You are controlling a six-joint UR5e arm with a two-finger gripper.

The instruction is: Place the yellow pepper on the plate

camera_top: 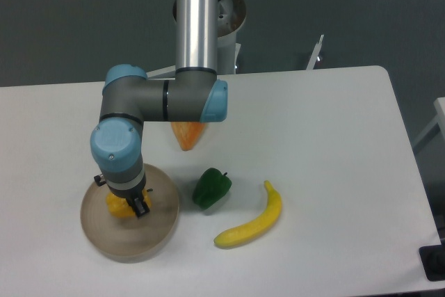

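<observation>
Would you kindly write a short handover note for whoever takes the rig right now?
End effector: down over the plate, closed around the yellow pepper.
Plate: front left of the table; the pepper sits within its rim, though contact with the plate surface is hard to confirm.
Elsewhere: green pepper and banana lie right of the plate; an orange wedge is partly hidden behind the arm.
Done: pepper brought over the plate.
Left: open the end effector, lift clear, check that the pepper stays on the plate.
</observation>
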